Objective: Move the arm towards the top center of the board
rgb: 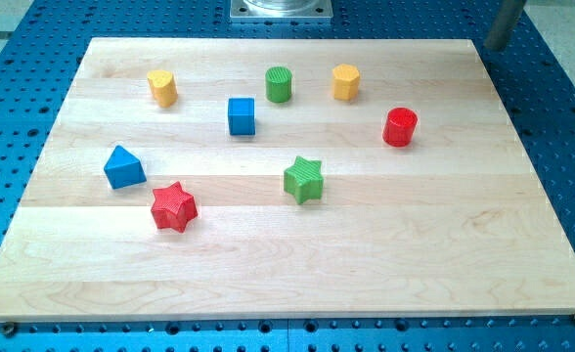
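At the view's top right corner, just off the desk (522,225), your rod's tip (496,47) hangs over the blue perforated surround, well apart from every block. The rod carries no fingers. Nearest lie the red cylinder (400,127) and a yellow block (345,82). The green cylinder (279,84) sits by top center.
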